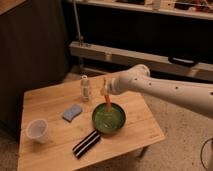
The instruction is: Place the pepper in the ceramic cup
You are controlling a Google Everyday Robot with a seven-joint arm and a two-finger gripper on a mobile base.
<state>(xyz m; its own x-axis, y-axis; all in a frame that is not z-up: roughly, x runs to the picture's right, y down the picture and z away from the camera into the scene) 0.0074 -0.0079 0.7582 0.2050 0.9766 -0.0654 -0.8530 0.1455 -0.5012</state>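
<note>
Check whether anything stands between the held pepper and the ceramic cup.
Only the flat blue sponge lies on the table between them; a lifted carry likely clears it. The tool, above the green bowl, grips the pepper; the ceramic cup stands upright past the sponge.

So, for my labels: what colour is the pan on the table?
The pan is green, camera view; the gripper holds the pepper above it.

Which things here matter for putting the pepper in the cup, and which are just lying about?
Job: pepper, held in the gripper over the green bowl; ceramic cup.
Lying about: green bowl, blue sponge, white shaker, black striped object.
</note>
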